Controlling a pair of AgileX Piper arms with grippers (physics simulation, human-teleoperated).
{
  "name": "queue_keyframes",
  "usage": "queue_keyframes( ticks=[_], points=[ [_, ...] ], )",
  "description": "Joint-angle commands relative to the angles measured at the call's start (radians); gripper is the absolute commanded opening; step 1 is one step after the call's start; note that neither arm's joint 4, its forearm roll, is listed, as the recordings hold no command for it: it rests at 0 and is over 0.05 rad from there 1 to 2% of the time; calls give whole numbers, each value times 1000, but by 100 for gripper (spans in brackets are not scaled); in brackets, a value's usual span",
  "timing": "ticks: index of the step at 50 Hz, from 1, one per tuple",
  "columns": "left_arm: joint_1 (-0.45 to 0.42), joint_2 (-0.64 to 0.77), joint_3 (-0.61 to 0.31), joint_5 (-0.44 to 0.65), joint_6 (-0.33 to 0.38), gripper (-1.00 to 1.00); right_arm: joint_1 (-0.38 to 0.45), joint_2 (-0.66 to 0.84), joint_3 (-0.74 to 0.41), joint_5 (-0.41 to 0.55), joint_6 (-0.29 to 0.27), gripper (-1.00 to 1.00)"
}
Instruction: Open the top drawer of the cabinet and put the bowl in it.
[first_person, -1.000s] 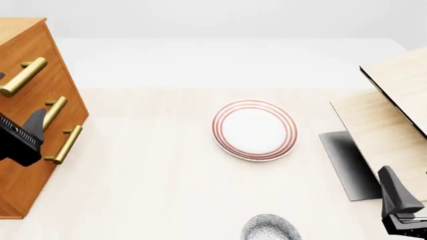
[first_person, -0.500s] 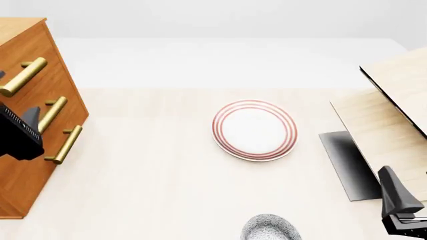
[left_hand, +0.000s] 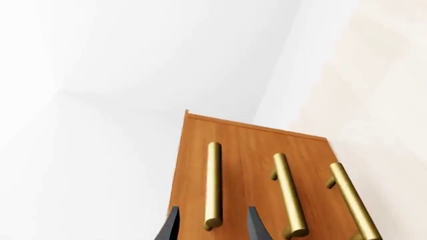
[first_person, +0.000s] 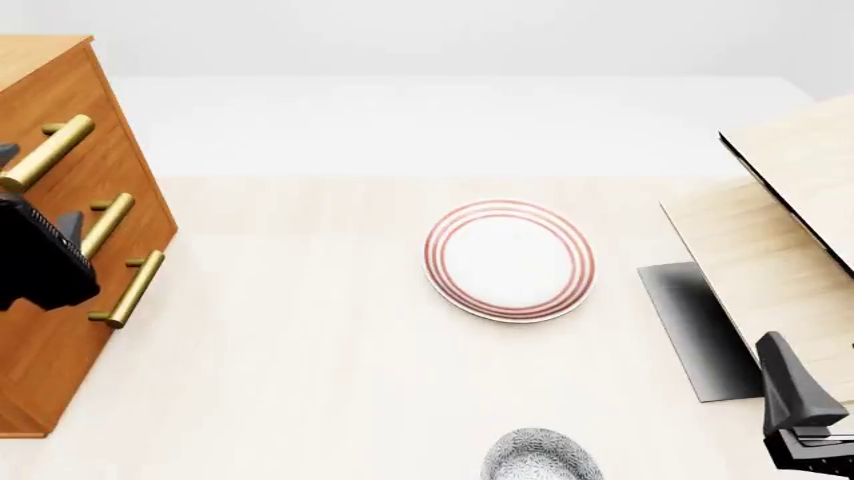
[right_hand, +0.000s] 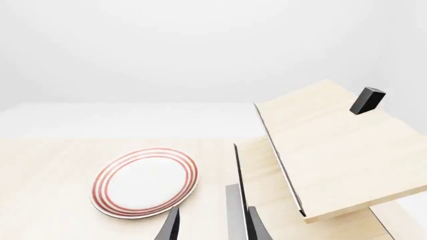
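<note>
Cabinet (first_person: 74, 190) of orange-brown wood with three drawers stands at the left edge of the table (first_person: 307, 360), and its top drawer (first_person: 67, 120), the uppermost one with a brass bar handle (first_person: 47, 152), is shut. Compared with a second ago, my left gripper (first_person: 30, 215) has climbed slightly up the cabinet front: then as now, its dark body lies level with the middle and lowest handles. In the left wrist view my two dark fingertips (left_hand: 172, 227) stand apart on either side of the near end of the top handle (left_hand: 213, 185), without touching it, so that gripper is open.

The small deep bowl with grey-blue and white speckles (first_person: 541, 455) sits at the near edge of the table, half cut off by the front view, exactly where it was before. The flat white plate with red rings (first_person: 510, 260) lies in the middle of the table, unmoved. The pale wooden structure (first_person: 781, 230) stands on the right.

My right gripper (first_person: 801, 420) has not shifted; it hangs at the near right, and in its wrist view the fingertips (right_hand: 171, 227) are spread with nothing between them.
</note>
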Motion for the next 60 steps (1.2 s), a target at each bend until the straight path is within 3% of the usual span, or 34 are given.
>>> queue_keyframes(
  ticks=[1, 8, 25, 60],
  points=[
    [13, 77, -11, -61, 1, 100, -1, -1, 1, 0, 0, 100],
    [40, 110, -9, -104, 7, 100, -1, -1, 1, 0, 0, 100],
    [77, 109, -47, -82, -10, 100, 0, -1, 1, 0, 0, 100],
    [116, 321, -81, -239, -3, 100, 0, -1, 1, 0, 0, 100]
  ],
)
